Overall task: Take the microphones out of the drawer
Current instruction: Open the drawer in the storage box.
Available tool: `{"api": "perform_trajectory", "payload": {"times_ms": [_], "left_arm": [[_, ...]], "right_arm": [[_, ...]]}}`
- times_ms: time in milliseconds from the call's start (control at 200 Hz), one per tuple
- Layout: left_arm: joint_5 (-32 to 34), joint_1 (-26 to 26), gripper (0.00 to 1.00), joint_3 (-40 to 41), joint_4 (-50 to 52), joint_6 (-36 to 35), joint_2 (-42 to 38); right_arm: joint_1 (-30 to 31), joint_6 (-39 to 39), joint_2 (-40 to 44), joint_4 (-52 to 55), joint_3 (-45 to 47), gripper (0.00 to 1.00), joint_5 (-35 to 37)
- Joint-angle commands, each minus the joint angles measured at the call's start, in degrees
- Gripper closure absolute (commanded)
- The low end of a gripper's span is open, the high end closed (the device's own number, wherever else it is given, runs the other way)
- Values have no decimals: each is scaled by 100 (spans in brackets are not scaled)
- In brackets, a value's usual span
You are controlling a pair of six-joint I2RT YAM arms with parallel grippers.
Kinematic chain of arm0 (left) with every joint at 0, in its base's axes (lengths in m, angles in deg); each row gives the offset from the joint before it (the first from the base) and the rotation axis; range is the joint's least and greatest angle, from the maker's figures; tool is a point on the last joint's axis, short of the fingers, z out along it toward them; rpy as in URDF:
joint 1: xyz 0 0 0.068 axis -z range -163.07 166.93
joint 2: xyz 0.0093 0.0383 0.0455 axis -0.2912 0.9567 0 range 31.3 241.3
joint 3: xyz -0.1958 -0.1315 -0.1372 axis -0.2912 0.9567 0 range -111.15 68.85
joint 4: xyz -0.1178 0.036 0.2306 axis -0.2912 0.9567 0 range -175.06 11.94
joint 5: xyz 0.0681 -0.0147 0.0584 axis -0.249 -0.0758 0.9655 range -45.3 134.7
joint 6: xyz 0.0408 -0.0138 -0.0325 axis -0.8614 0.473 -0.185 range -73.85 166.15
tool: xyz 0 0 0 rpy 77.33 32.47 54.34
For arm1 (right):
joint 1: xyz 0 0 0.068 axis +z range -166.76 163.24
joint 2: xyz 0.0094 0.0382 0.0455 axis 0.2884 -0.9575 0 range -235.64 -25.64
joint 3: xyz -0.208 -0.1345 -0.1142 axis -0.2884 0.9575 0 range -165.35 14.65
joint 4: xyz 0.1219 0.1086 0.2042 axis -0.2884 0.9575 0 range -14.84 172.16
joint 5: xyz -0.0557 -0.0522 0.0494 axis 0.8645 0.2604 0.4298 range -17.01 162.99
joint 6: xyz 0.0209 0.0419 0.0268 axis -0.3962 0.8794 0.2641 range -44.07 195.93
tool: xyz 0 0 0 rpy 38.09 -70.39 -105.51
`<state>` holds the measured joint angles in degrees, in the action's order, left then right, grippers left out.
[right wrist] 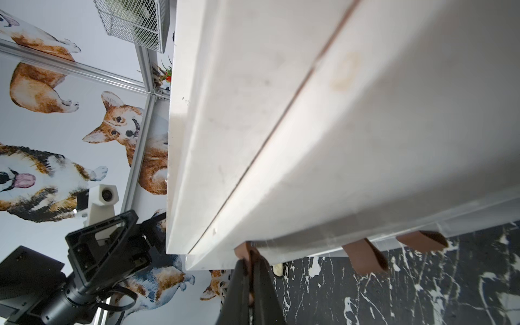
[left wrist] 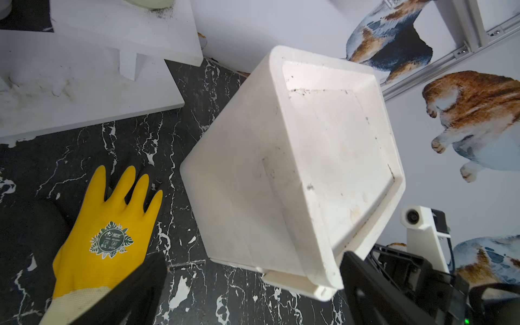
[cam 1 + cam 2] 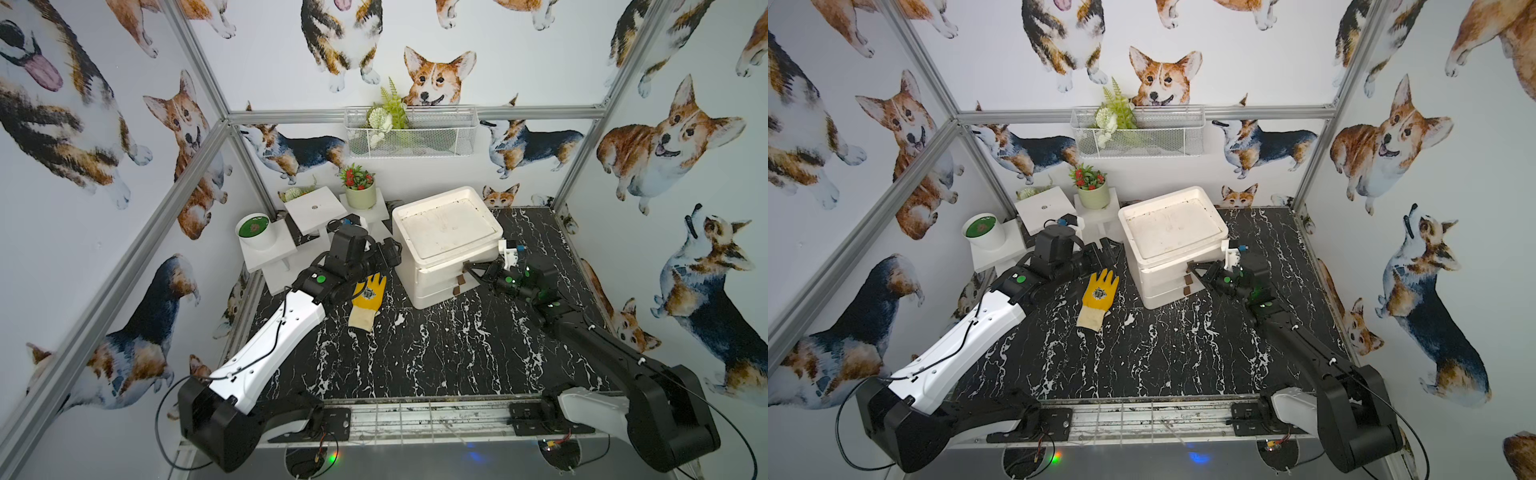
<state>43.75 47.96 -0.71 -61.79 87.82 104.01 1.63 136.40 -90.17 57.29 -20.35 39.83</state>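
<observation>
Three brown strap pulls [image 1: 363, 254] hang from the front face of the white plastic drawer unit [image 3: 436, 286], and the lower drawers appear shut, but the top one stands slightly out. The microphone is not in view. You should judge it to lie inside the unit, behind that front face; its long axis cannot be told.

Your right gripper [image 1: 250, 264] stands at the unit's front, its jaws pressed together and pinching the uppermost pull [image 1: 242, 249], with its fingers pointing into the front face. The coming move turns on this line. The drawer should slide straight out from the front face, away from the unit's back wall, so the draw wants to run along the fingers' own axis, not sideways. The right arm is the nearer to the pulls.

Your left gripper [image 3: 390, 252] waits just beside the unit's left side wall, jaws spread wide and holding nothing. It looks well placed to reach in once the drawer is out. A yellow rubber work glove [image 3: 368, 297] lies flat off the unit's front-left corner, near the left gripper.
</observation>
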Motion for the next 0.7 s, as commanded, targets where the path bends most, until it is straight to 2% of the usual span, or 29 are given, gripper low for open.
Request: {"api": "perform_trajectory", "payload": {"times_ms": [0,295,420,696], "left_arm": [[234,20,0,-403,47,-197,325],[788,413,23,-1681,744,-603,1373],[1068,573,36,-2078,1011,-676,1734],[1535,800,48,-2604,1400,-852,2197]], "right_arm": [[20,-459,410,971,-9,100,44],[32,-610,1597,2168,333,100,146],[33,-668,2002,2573,414,100,246],[135,-728,2367,3155,390,100,291]]}}
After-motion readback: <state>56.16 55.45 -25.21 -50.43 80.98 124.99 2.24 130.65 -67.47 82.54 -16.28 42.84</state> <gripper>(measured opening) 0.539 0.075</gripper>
